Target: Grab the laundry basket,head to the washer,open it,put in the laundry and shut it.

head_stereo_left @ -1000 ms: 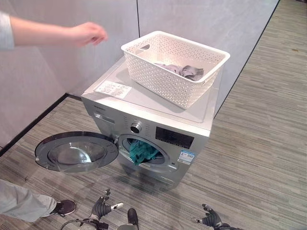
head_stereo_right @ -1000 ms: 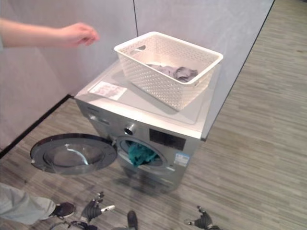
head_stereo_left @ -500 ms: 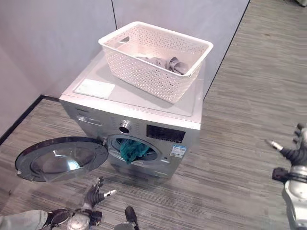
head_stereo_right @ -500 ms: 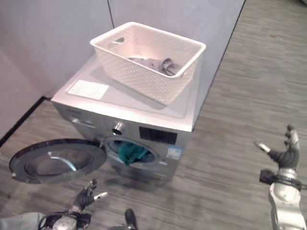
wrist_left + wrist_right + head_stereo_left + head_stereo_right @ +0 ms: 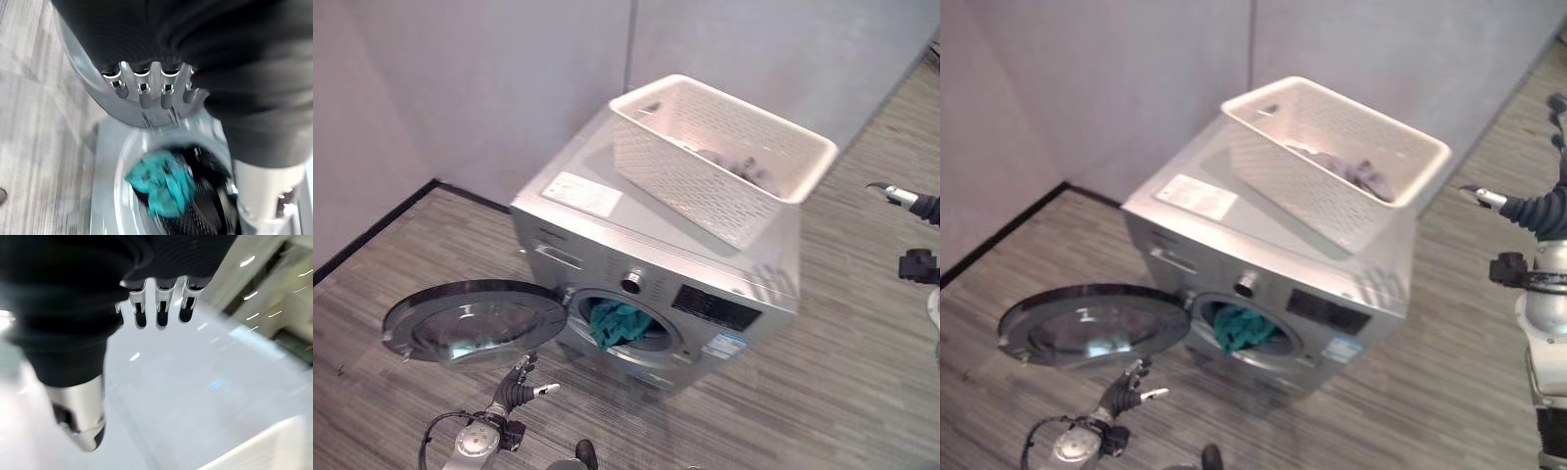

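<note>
The right hand (image 5: 1540, 204) has risen beside the white perforated plastic basket (image 5: 720, 157) on the silver washer (image 5: 656, 264), fingers relaxed, empty. The left hand (image 5: 519, 390) hangs open below the round door (image 5: 475, 321); loading continues.

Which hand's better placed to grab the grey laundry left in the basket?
Likely the right hand: raised and open beside the white laundry basket on the washer, near the grey laundry. The left hand hangs low by the open door.
</note>
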